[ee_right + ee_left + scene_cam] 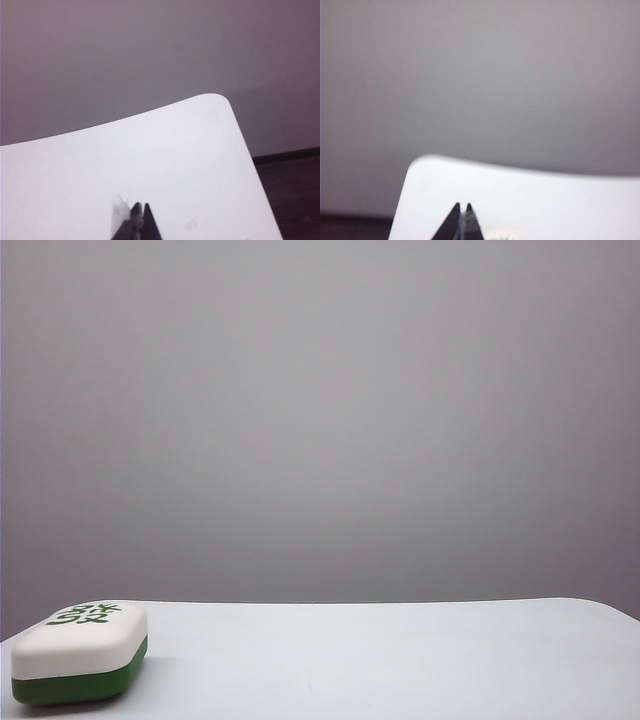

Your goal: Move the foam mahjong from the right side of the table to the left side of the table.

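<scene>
Mahjong [80, 652] rests at the table's [400, 660] left end. Left gripper [461, 207] and right gripper [141, 207] hang above the table, fingertips together, holding nothing.

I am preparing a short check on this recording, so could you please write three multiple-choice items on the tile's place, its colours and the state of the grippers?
1. Where does the foam mahjong lie on the table in the exterior view?
A. At the near left
B. At the far right
C. In the middle

2. What colour is the tile's base layer?
A. Red
B. Dark green
C. Blue

3. How do the left gripper and right gripper stand?
A. Both wide open
B. One holds the tile
C. Both shut, holding nothing

Answers:
1 A: the tile sits at the exterior view's lower left.
2 B: a green band runs under the cream top.
3 C: in each wrist view the fingertips meet above the bare tabletop.
</scene>
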